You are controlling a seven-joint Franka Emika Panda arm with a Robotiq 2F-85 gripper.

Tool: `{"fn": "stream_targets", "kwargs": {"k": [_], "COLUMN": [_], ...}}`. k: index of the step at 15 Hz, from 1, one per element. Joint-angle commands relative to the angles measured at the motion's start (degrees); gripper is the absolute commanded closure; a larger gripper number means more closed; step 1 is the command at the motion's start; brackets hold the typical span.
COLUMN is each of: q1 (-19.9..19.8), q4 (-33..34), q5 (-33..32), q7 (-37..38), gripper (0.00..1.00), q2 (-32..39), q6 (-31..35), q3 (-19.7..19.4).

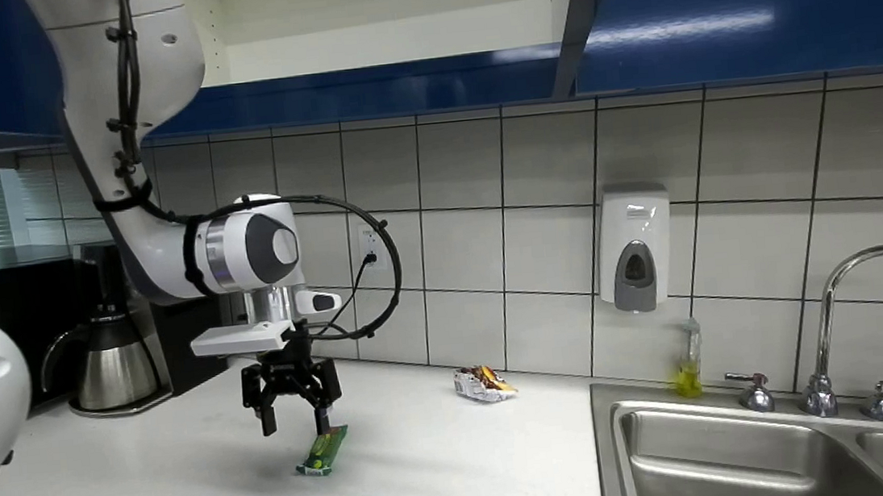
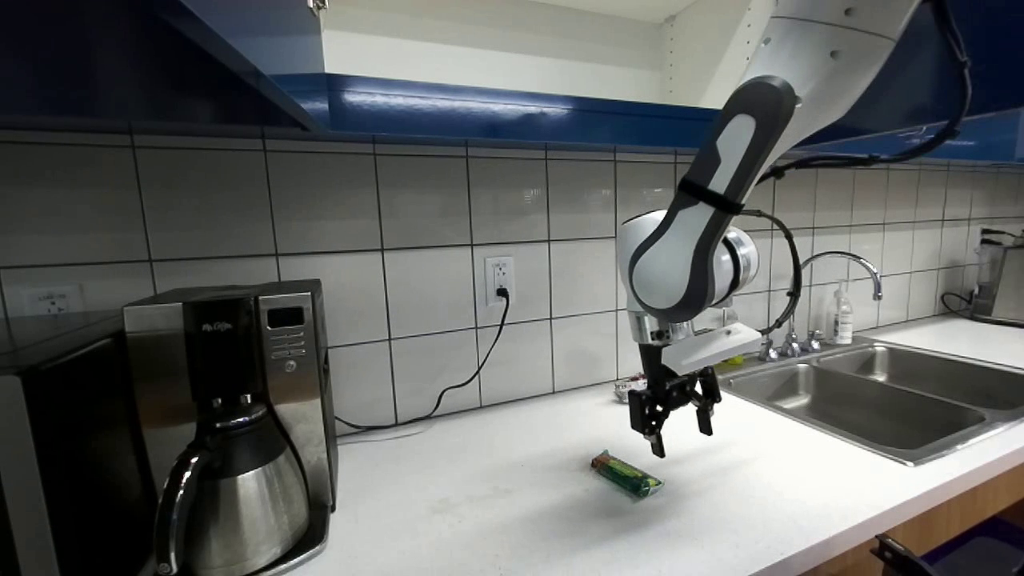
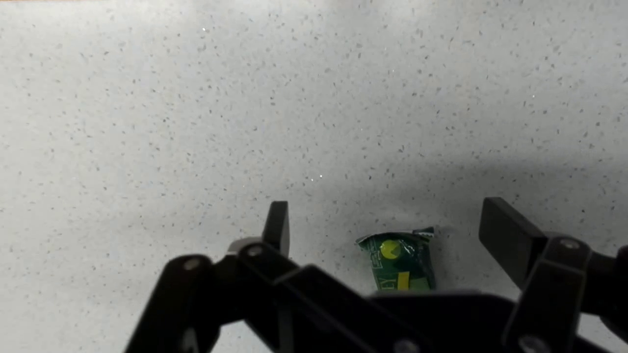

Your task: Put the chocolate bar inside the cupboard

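The chocolate bar, in a green wrapper, lies flat on the white counter in both exterior views point(image 1: 323, 451) point(image 2: 626, 474). My gripper is open and empty above the counter, pointing down, in both exterior views point(image 1: 295, 426) point(image 2: 682, 440). In the wrist view the bar's near end point(image 3: 401, 260) shows between the two spread fingers of the gripper point(image 3: 385, 218); the rest of it is hidden by the gripper body. The fingers do not touch it there. The cupboard, with dark blue doors and a white interior, is open above the counter in both exterior views point(image 1: 394, 89) point(image 2: 496, 108).
A coffee maker point(image 2: 292, 400) and a black appliance point(image 2: 76, 448) stand at one end of the counter. A steel sink point(image 1: 616, 458) with a faucet point(image 1: 828, 308) is at the other. A crumpled wrapper item point(image 1: 483, 384) lies near the wall, below a soap dispenser point(image 1: 633, 221).
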Motion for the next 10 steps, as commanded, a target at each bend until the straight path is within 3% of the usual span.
{"fn": "stream_targets", "kwargs": {"k": [1, 10], "q1": [1.71, 6.03], "q4": [5.68, 16.79], "q5": [-1.44, -1.25], "q7": [3.28, 5.60], "gripper": [0.00, 0.00], "q2": [6.26, 17.19], "q6": [0.29, -1.18], "q3": [-0.92, -4.59]}}
